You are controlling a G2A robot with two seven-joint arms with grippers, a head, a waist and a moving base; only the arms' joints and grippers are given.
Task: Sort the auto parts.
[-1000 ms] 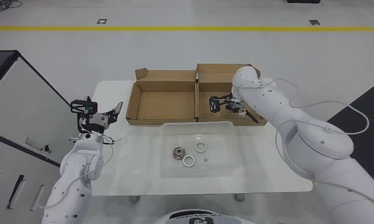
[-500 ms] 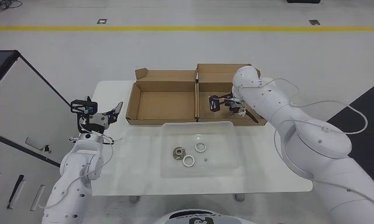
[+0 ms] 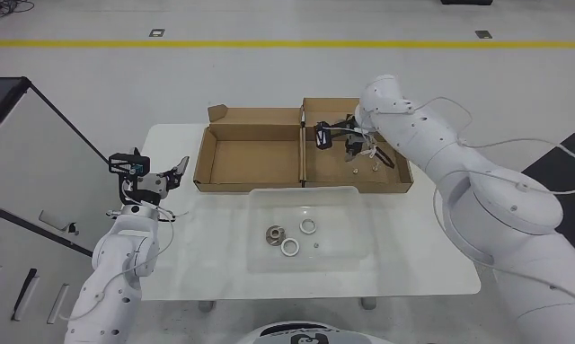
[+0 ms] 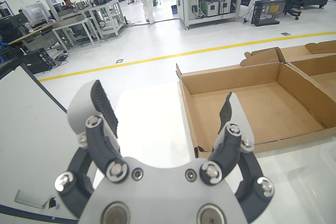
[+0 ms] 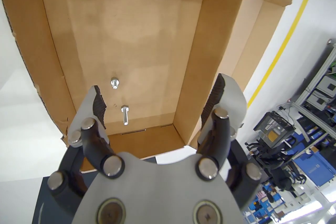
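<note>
My right gripper (image 5: 158,88) hangs open and empty over the right cardboard box (image 5: 131,12); in the top view this gripper (image 3: 353,146) is above the box's middle. Two silver bolts (image 5: 115,82) (image 5: 124,114) lie on the box floor beneath it, seen from above as small specks (image 3: 355,171). A clear tray (image 3: 346,254) in front of the boxes holds a metal hub (image 3: 272,234), two white rings (image 3: 308,225) (image 3: 290,247) and a tiny part (image 3: 319,245). My left gripper (image 4: 164,93) is open and empty at the table's left edge (image 3: 175,169), apart from the left box (image 4: 252,109).
The left cardboard box (image 3: 250,160) stands beside the right one (image 3: 400,178), their walls touching, both with raised flaps at the back. White table (image 3: 198,254) surrounds the tray. A grey panel (image 3: 45,164) stands off the table's left side.
My right gripper has risen and shifted toward the far side of the right box, and the bolts on the box floor now show beneath it. The left arm has kept still.
</note>
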